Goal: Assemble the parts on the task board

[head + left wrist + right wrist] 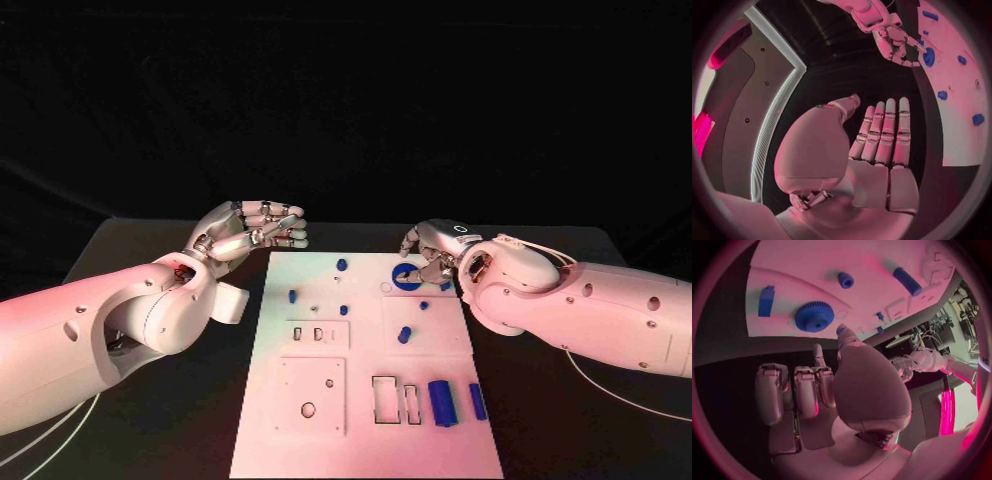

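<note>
From the head camera, the white board (368, 370) is lying in the middle of the black table (577, 420), running from the centre of the frame down to the bottom edge. The left hand (257, 230) is hovering just off the board's upper left corner, its fingers held out nearly straight and holding nothing. The right hand (430, 255) is sitting at the board's upper right, its fingertips reaching down by a blue gear (407, 277); whether they are actually touching it I cannot tell from here. Small blue pegs (342, 265) are dotting the upper half of the board, and two blue cylinders (444, 403) are lying side by side near the lower right, beside a rectangular slot. In the left wrist camera, the left hand (879, 145) is filling the centre, fingers lying straight and close together with nothing between them, while the board (954, 100) is curving along the right side of the frame and the right hand (895, 42) is bending over the gear (929, 56) at the upper right. In the right wrist camera, the right hand (817, 390) is rising from the bottom with its fingers bent and apart, gripping nothing, and the gear (814, 316) is resting on the board (817, 270) just beyond the fingertips, in the upper left, with a blue block (766, 301) beside it.
</note>
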